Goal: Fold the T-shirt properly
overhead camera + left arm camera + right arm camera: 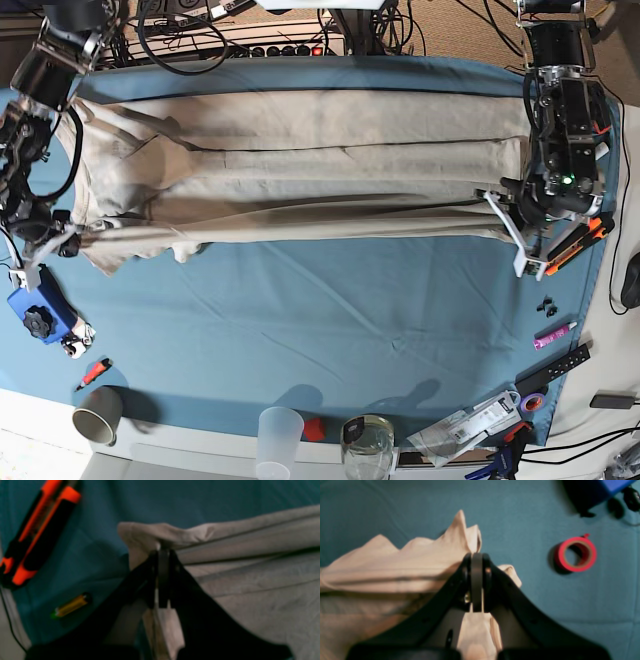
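The beige T-shirt (300,165) lies stretched lengthwise across the far half of the teal tablecloth (320,310). My left gripper (500,203) at the right of the base view is shut on a fold of the shirt's near right edge. The wrist view shows its jaws (163,552) pinching the cloth (250,562). My right gripper (72,236) at the left of the base view is shut on the shirt's near left corner. In its wrist view it (477,557) pinches bunched fabric (395,562). The near edge runs taut between both grippers.
An orange-and-black tool (37,530) and a battery (71,606) lie beside the left gripper. A red tape roll (576,553) and a blue box (38,310) lie near the right gripper. A paper cup (98,413), plastic cup (280,435) and glass jar (368,445) stand along the front edge.
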You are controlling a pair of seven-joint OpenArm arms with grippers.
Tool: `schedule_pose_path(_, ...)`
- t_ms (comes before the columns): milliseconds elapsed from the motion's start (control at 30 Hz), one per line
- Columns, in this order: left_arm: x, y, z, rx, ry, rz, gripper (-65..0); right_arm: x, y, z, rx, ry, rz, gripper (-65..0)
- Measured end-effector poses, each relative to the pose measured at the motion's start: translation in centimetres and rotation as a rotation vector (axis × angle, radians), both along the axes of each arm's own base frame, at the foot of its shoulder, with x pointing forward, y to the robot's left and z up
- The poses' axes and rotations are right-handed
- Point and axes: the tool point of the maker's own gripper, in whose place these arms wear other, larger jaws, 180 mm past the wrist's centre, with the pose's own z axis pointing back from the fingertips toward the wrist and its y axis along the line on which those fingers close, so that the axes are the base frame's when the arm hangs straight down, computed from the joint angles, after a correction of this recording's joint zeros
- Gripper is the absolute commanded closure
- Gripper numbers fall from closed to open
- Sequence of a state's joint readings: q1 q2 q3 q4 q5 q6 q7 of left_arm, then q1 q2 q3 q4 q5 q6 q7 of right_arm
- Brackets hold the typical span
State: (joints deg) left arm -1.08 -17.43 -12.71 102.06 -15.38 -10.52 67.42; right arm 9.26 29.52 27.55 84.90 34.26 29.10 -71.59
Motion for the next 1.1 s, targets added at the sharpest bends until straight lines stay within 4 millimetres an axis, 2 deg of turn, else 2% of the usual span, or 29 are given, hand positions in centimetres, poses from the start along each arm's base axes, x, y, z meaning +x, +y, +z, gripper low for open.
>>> schedule_pose_path(233,-1.6,0.6,-0.6,-0.072,0.024,0.032,0.0,-3.0,-0.7,-0.6,-0.044,0.034,-0.017,0.0)
schedule_pose_path(433,-2.7,0.8,0.4,-0.093,-0.013,0.036,0.0,-4.6,-0.9,-0.7,-0.070,0.044,-0.017,0.0)
schedule_pose_path(767,-2.4,0.3,0.9,-0.115,-0.056,0.012,0.0,-4.4,-1.1,-0.2,-0.083,0.024,0.001,0.0)
schedule_pose_path(933,-2.4,0.3,0.9,-0.116,-0.056,0.012,0.0,-3.8,0.2,0.2,-0.077,-0.021,0.093,-16.7)
schedule_pose_path(1100,-2.4,0.3,1.0,-0.118,-0.056,0.011,0.0,-3.1,0.4,0.9,-0.067,-0.072,0.095,-17.5)
